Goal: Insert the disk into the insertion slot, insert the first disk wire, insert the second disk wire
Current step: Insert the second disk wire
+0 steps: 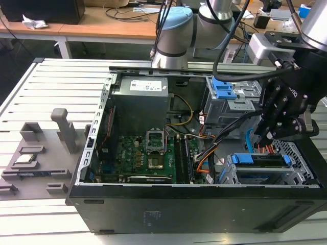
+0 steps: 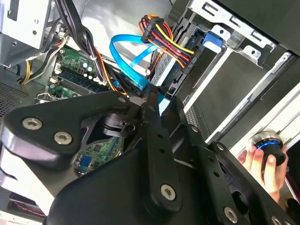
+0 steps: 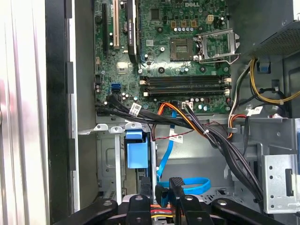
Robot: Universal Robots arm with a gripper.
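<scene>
Disk [image 1: 260, 160] sits in the insertion slot [image 1: 301, 153]; one gripper [image 3: 161, 187] clenches one blue wire [image 3: 166, 150].

Gripper [image 2: 149, 99] sat in foreground, black fingers pinched on end of blue cable [image 2: 133, 77], which looped beside a red-yellow-black wire bundle [image 2: 168, 42]. Behind stood insertion slot [image 2: 243, 33], with the disk [image 2: 213, 40] showing its blue carrier edge inside. A hand [image 2: 262, 165] gripped a round knob [image 2: 269, 140].
</scene>
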